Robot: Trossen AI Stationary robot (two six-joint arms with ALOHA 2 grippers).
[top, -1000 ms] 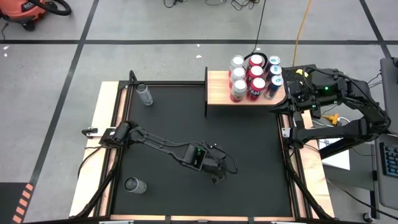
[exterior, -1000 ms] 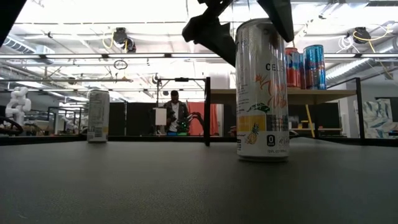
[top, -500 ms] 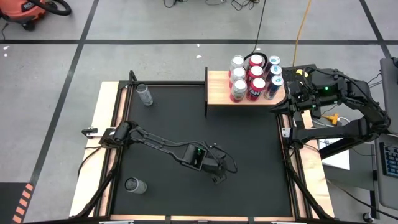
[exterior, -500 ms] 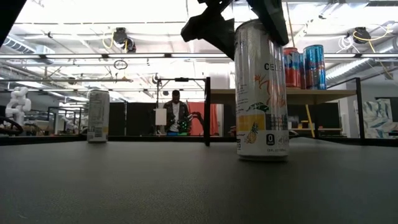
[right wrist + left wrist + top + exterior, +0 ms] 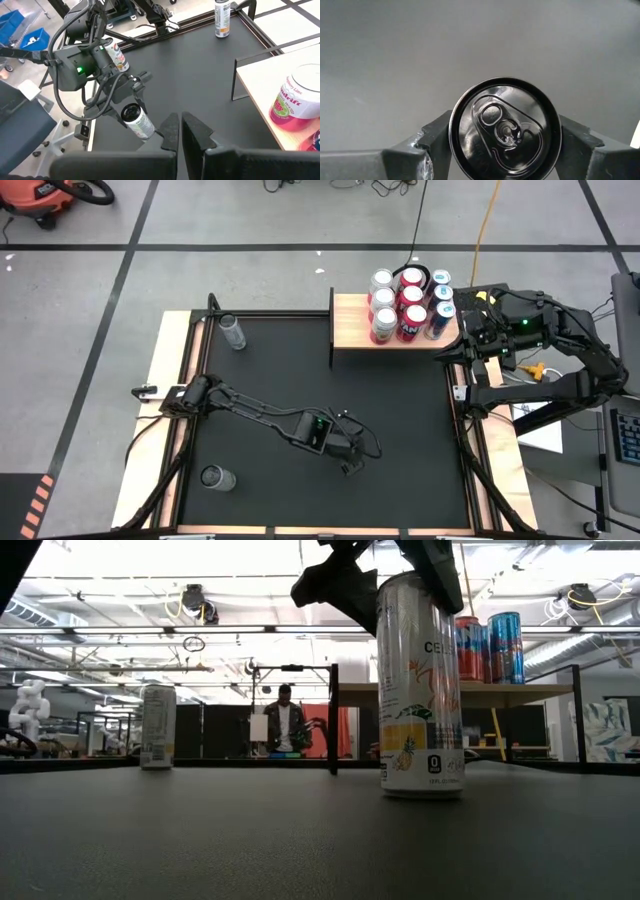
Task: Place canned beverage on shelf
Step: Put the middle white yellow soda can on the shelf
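A tall white can with a pineapple print [image 5: 421,690] stands upright on the black table, near its middle front. My left gripper [image 5: 395,575] comes down on it from above and is shut on its top; the left wrist view looks down on the can's lid [image 5: 505,132]. The shelf [image 5: 350,325], a light-wood board at the table's far right, carries several red, white and blue cans [image 5: 405,305]. My right gripper [image 5: 181,131] waits shut, raised beside the shelf at the table's far right. My left gripper pinches the can's upper wall just under the rim [image 5: 400,600] between its two fingers [image 5: 437,137], one on each side. The fingers slant down from above and from the table's left. The can stays upright with its base [image 5: 422,790] on the table.
Two more cans stand on the table: one at the far left [image 5: 233,332] and one at the near left [image 5: 217,477]. The shelf's black frame post [image 5: 333,720] rises behind the held can. A person [image 5: 284,725] stands in the room beyond the table.
My left gripper has shut on the can's top: its fingers stood apart from the can's sides a second ago and now lie against them. The arm has kept its place and the can remains on the table.
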